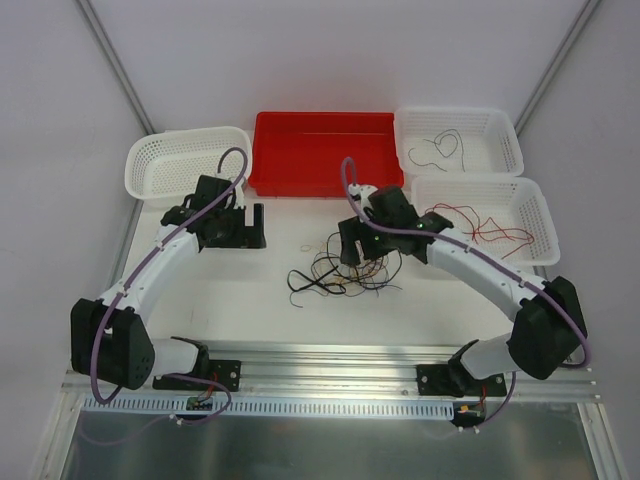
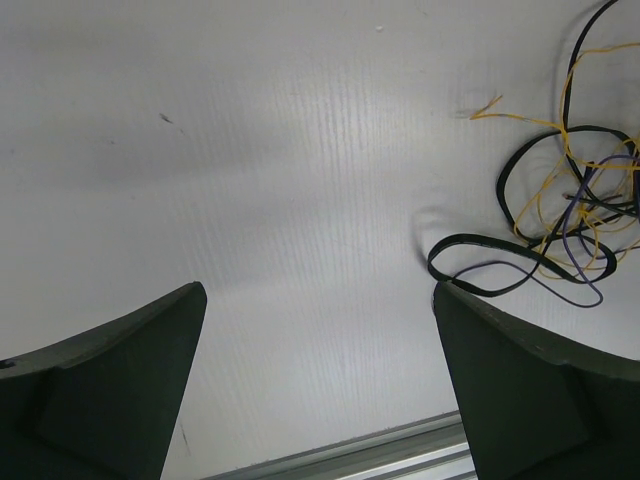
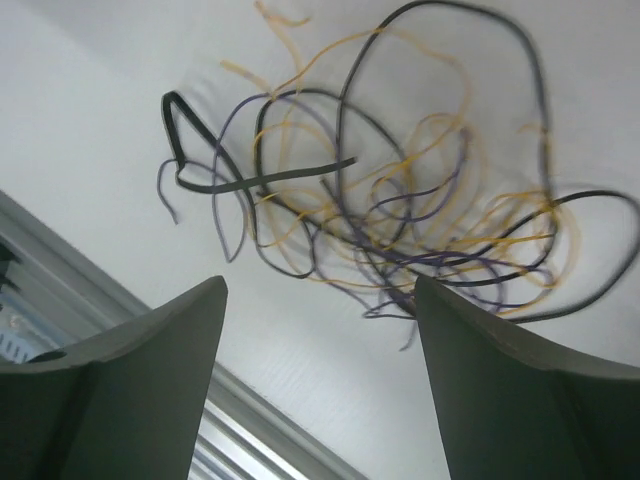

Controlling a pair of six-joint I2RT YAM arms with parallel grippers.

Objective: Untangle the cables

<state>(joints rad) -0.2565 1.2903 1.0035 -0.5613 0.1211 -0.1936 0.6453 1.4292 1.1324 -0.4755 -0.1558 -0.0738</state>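
The cables (image 1: 335, 272) lie as a loose tangle of black, purple and yellow-tan wires on the white table, in the middle. My right gripper (image 1: 362, 252) hangs right over the tangle's far edge, open, with nothing between its fingers. In the right wrist view the cables (image 3: 400, 220) spread just beyond the right gripper (image 3: 320, 290), and a few strands pass by the right fingertip (image 3: 430, 300). My left gripper (image 1: 258, 228) stands wide open to the left of the tangle and apart from it. The left wrist view shows bare table between the left gripper's (image 2: 320, 290) fingers, with cables (image 2: 570, 200) at the far right.
Red wires (image 1: 490, 228) lie in the near right white basket (image 1: 545, 215). A black wire (image 1: 440, 150) lies in the far right basket (image 1: 455, 112). A red bin (image 1: 320, 125) stands at the back centre and a white basket (image 1: 160, 165) at the back left. A metal rail (image 1: 330, 360) runs along the near edge.
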